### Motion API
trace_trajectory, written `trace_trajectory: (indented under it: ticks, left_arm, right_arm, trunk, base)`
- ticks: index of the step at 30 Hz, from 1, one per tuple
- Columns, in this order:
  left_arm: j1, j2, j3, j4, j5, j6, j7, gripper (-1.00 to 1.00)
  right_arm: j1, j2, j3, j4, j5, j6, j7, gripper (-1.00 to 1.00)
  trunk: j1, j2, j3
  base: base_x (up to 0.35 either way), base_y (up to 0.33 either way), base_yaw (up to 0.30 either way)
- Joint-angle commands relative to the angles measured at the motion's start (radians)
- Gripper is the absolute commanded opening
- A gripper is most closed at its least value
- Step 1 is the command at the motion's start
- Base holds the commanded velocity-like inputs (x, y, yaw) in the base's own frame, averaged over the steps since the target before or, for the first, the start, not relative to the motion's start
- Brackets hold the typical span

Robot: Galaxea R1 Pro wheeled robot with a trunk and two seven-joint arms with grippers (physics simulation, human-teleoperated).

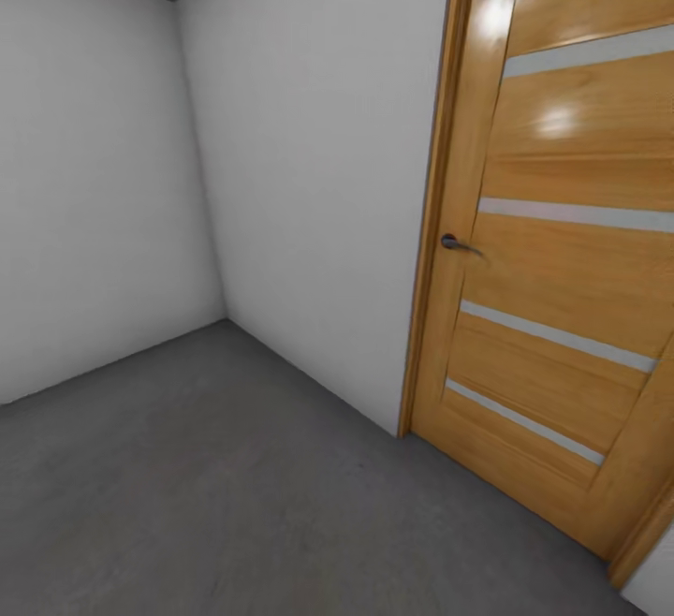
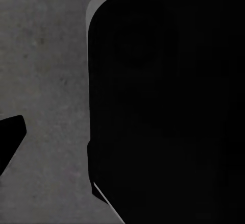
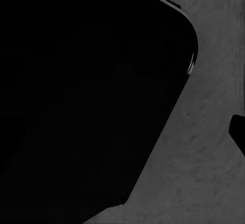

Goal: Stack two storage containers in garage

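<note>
I am in the garage, facing a corner of plain white walls (image 1: 309,167) above the dark grey concrete floor (image 1: 234,485). The two storage containers are out of view, and so is the living room. In the left wrist view a large black rounded part of the robot (image 2: 168,106) hangs over the floor (image 2: 46,81), with a dark tip (image 2: 10,134) at the picture's edge. The right wrist view has the same black bulk (image 3: 87,96) over the floor (image 3: 204,173), and a dark tip (image 3: 238,129) at its edge. Neither pair of fingers is visible enough to judge.
A honey-wood door (image 1: 562,270) with frosted horizontal strips stands shut on the right, its dark lever handle (image 1: 456,243) near the frame. The walls meet in a corner at the back left (image 1: 201,176). Bare concrete stretches in front and to the left.
</note>
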Motion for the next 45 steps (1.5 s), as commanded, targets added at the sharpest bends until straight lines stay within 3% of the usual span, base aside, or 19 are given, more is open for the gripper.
trace_trajectory:
  ticks: [1, 21, 45]
  left_arm:
    - [0.000, 0.000, 0.001, 0.000, 0.001, -0.002, 0.000, 1.00]
    - [0.000, 0.000, 0.001, 0.000, 0.001, -0.002, 0.000, 1.00]
    - [0.000, 0.000, 0.001, 0.000, 0.001, -0.002, 0.000, 1.00]
  right_arm:
    - [-0.001, 0.000, 0.008, 0.002, -0.009, -0.004, 0.001, 1.00]
    - [-0.001, 0.001, 0.008, 0.002, -0.009, -0.004, 0.001, 1.00]
    - [-0.002, 0.001, 0.008, 0.002, -0.009, -0.004, 0.001, 1.00]
  trunk:
    - [0.001, 0.000, -0.001]
    - [0.001, 0.000, -0.001]
    - [0.001, 0.000, -0.001]
  base:
    - [0.324, 0.000, -0.245]
    - [0.324, 0.008, -0.245]
    - [0.324, 0.101, -0.245]
